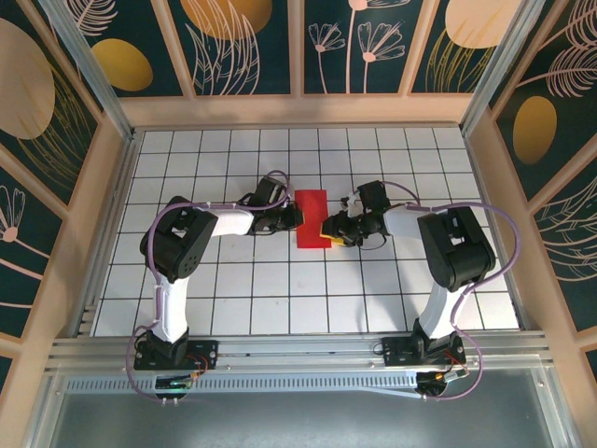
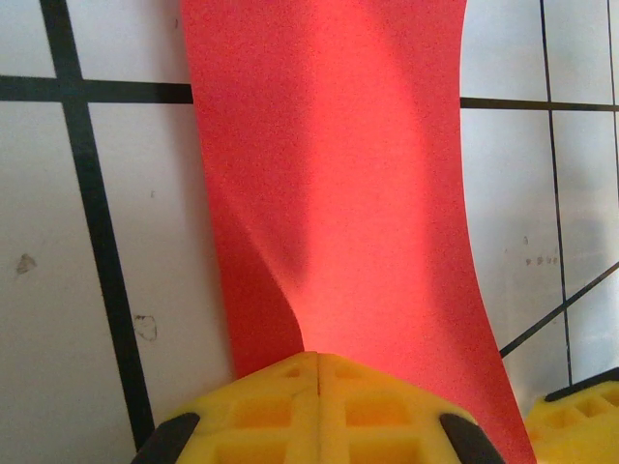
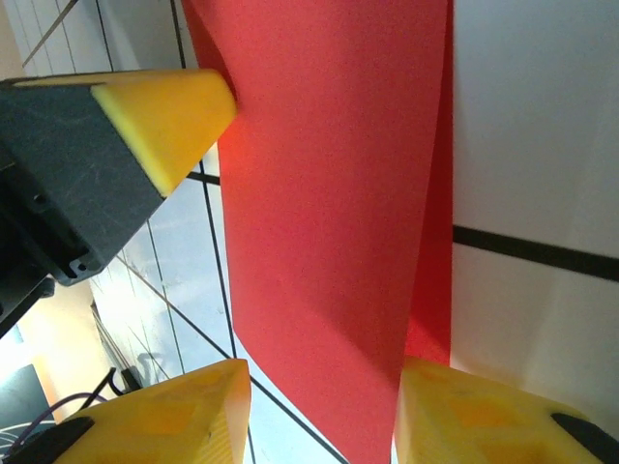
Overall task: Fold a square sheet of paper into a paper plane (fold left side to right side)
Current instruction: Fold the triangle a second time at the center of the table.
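the red sheet of paper (image 1: 311, 217) lies doubled over near the middle of the gridded bench (image 1: 280, 289), its upper layer bowed rather than flat. the left hand (image 2: 317, 391) is clenched on its left edge; the right hand (image 3: 324, 416) is released, fingers straddling the right side without pinching. a tug from the left could slide the loose layers out of line and set the crease crooked.
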`<state>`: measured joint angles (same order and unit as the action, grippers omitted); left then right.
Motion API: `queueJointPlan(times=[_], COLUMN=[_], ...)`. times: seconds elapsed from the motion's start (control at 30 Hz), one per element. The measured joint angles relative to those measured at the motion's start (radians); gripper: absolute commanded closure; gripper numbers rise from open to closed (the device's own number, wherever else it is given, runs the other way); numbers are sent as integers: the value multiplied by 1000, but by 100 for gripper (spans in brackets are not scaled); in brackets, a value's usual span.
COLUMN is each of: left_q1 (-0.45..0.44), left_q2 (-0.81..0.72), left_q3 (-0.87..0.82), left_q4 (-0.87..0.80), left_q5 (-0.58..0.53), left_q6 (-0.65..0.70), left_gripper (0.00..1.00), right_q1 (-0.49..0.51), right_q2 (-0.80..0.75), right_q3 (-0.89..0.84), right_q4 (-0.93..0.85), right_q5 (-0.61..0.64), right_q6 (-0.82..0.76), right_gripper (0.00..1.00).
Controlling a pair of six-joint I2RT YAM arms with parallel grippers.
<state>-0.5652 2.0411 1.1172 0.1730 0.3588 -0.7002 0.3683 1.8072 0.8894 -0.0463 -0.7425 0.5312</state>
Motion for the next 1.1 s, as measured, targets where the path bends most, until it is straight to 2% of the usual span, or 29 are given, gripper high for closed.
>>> queueJointPlan(times=[0.77,0.93,1.1], left_q1=[-3,-3,-3], left_q2=[0,0,0], left_q3=[0,0,0], left_q4=[2,2,2], left_q5=[-1,-1,-1], left_q6=[0,0,0], left_gripper=[100,100,92], right_q1=[-65,-66,-67], right_q2=[172,178,188], right_q3=[198,206,206], right_q4=[43,43,42], right_q5=[-16,-19,-19], right_q6=[-23,-28,-34], right_gripper=[62,67,78])
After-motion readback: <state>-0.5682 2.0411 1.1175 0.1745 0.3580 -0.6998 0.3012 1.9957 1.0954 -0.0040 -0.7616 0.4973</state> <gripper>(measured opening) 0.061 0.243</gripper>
